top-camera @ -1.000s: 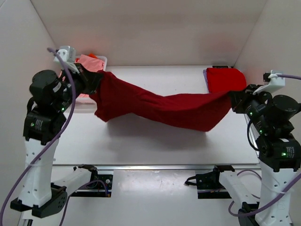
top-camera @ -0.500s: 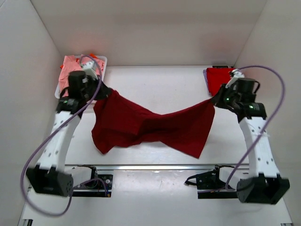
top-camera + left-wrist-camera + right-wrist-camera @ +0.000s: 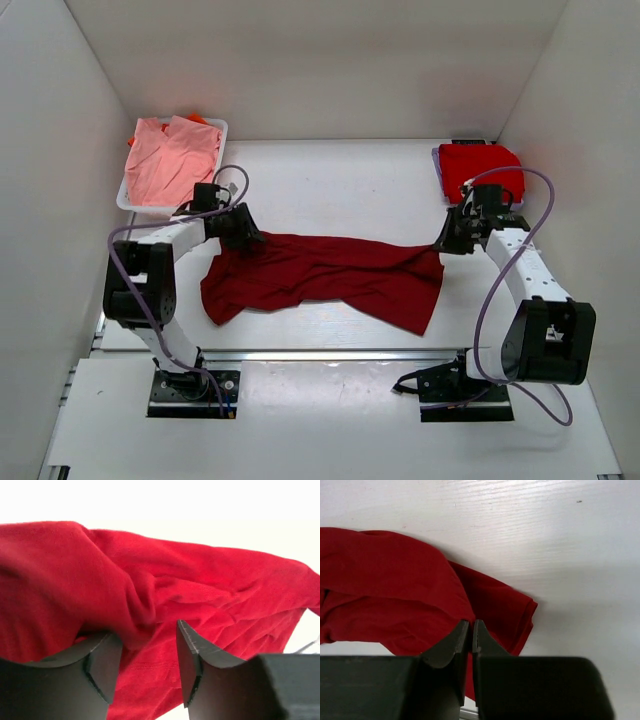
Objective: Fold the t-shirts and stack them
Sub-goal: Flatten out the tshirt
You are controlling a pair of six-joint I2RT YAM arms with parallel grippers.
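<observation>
A dark maroon t-shirt (image 3: pixel 320 275) lies crumpled in a long strip across the middle of the table. My left gripper (image 3: pixel 248 237) sits low at its left end, open. In the left wrist view the maroon cloth (image 3: pixel 175 580) lies under and between the spread fingers of the left gripper (image 3: pixel 146 640). My right gripper (image 3: pixel 443 243) is at the shirt's right end. Its jaws (image 3: pixel 471 622) are shut, pinching a fold of the maroon cloth (image 3: pixel 385 580). A salmon pink t-shirt (image 3: pixel 170 158) lies in the tray. A folded bright red t-shirt (image 3: pixel 480 170) rests at the back right.
The shallow white tray (image 3: pixel 224 128) stands at the back left corner. White walls enclose the table on the left, back and right. Bare table (image 3: pixel 340 190) lies behind the maroon shirt, and a metal rail (image 3: pixel 320 353) runs along the near edge.
Both arms came down and the maroon shirt, hanging stretched between them before, now lies on the table. The left gripper has opened and let go of its end; the right stays shut.
</observation>
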